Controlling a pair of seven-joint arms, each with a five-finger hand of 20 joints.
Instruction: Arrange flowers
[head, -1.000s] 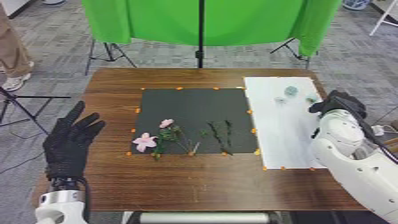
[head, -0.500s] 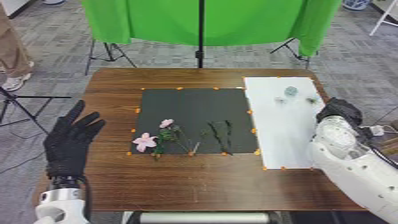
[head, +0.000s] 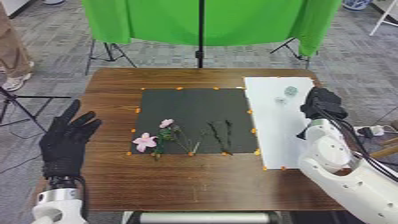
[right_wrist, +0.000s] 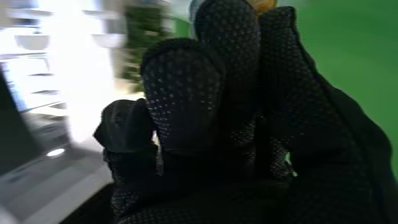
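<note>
In the head view my left hand (head: 67, 140) is open beside the table's left edge. My right hand (head: 322, 104) is over the right edge of the white sheet (head: 275, 135), covering part of it. In the right wrist view my right hand (right_wrist: 222, 125) has a small orange-yellow thing (right_wrist: 265, 5) behind it that I cannot identify. On the dark mat (head: 200, 105) lie a large pink flower (head: 145, 142), a smaller pink flower (head: 167, 123) with green leaves, and dark green stems (head: 228, 136). Two small grey-green pieces, one rounder (head: 290, 91) and one paler (head: 281, 100), rest on the sheet.
Orange tape pieces (head: 253, 131) mark the mat and sheet edges on the brown table (head: 187, 185). A green cloth (head: 213, 25) hangs beyond the table, with a black stand (head: 200, 52) in front of it.
My right hand has moved inward over the sheet's edge, after first drawing back slightly. It now covers the spot where a third grey-green piece was visible. My left hand has shifted slightly outward.
</note>
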